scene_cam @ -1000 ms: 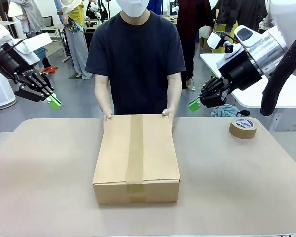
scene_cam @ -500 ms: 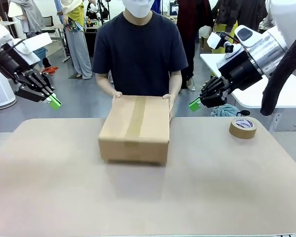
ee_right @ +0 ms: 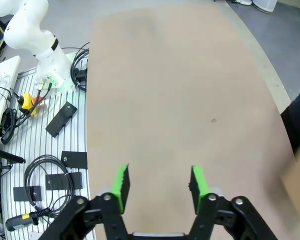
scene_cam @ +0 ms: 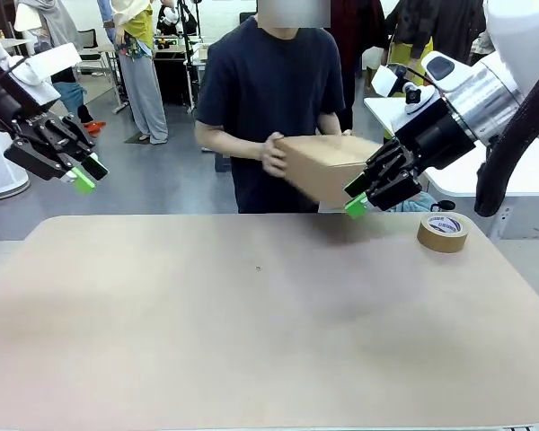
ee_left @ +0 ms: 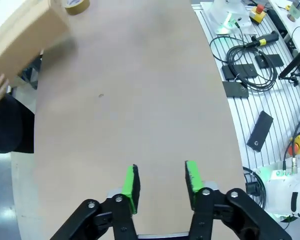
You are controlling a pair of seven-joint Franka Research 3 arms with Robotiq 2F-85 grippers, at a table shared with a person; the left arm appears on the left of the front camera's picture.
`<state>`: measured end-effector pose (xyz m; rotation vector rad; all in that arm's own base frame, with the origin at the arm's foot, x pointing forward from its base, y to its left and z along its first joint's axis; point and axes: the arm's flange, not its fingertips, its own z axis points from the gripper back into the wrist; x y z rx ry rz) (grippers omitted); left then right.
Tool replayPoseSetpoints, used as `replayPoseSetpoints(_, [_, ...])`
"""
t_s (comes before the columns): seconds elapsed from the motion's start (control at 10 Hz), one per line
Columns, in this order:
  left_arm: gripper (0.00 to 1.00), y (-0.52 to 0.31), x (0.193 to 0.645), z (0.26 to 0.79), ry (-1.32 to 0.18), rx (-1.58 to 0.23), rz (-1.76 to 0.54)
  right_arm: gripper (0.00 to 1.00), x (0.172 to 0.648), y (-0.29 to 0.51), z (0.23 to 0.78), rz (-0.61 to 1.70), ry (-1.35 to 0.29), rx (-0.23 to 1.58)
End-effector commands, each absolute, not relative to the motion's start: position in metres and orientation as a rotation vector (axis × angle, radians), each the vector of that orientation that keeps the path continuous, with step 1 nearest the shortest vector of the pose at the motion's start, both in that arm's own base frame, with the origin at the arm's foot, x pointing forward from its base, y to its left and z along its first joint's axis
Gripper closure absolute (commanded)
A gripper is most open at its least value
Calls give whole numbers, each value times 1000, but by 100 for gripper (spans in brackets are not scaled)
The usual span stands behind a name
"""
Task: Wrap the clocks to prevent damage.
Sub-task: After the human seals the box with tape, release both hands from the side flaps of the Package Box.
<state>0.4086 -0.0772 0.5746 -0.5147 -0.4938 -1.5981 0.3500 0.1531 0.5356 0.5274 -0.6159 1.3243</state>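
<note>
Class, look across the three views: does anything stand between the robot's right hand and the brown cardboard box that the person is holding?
Nothing visible does. The right hand, jaws open, hangs above the table's far edge directly in front of the brown cardboard box, which the person's hand holds up in the air. The roll of brown tape lies off to the side.

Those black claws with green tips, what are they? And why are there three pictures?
They are the robot's two hands, called grippers. The big picture looks across the table from between the robot's arms: the left gripper hangs on one side, the right gripper on the other. The other two pictures come from little cameras on each wrist, looking down past the green fingers at the table. Both grippers are open and hold nothing. The person's hand is carrying a cardboard box in the air, off the table. A roll of brown tape lies on the table.
</note>
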Motion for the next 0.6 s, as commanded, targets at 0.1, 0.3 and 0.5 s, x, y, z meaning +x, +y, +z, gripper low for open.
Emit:
replayPoseSetpoints(0.1, [39,-80,406,574,-474,-549,-1564,0,347,157,530,1322,-566,501])
replayPoseSetpoints(0.3, [19,-79,407,574,-469,-550,-1553,4,346,158,531,1325,-564,494])
replayPoseSetpoints(0.5, [0,-79,409,575,-469,-551,-1527,0,346,160,532,1331,-562,490])
